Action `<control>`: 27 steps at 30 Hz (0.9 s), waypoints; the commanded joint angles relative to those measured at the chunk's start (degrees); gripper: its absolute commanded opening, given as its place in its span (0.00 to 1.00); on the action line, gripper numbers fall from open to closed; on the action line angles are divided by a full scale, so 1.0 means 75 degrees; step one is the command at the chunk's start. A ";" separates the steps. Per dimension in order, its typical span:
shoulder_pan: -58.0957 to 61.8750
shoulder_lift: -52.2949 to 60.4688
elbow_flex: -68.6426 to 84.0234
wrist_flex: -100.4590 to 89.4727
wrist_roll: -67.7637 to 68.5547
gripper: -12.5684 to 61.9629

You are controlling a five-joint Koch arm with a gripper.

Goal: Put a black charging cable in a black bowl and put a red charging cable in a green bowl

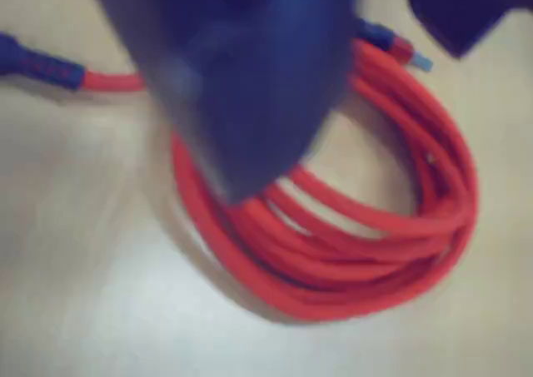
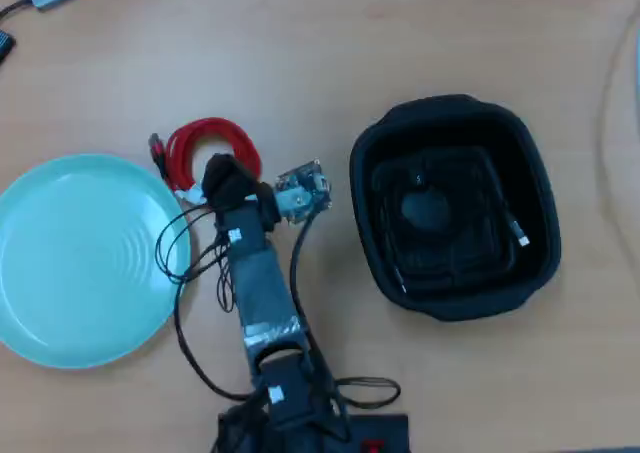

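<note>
Overhead view, left to right. The green bowl [image 2: 85, 258] lies empty at the left. Just beside its upper right rim, on the table [image 2: 330, 63], lies the red charging cable [image 2: 205, 145] in a loose coil. My gripper [image 2: 222, 178] hangs over the coil's lower edge. In the wrist view my jaws stand apart, one broad dark finger [image 1: 250, 86] over the coil's upper left strands and the other outside its upper right. At the right, the black bowl [image 2: 452, 205] appears to hold the black charging cable [image 2: 425, 213] already. To grip well, I judge I should lower until several red strands sit between the fingers, then close.
</note>
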 commanded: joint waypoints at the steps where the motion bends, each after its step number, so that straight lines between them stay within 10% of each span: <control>1: -0.0176 -0.0281 -0.0504 -0.0586 -0.0398 0.52; 27: -0.0914 -0.2930 -0.3199 0.1523 0.0340 0.52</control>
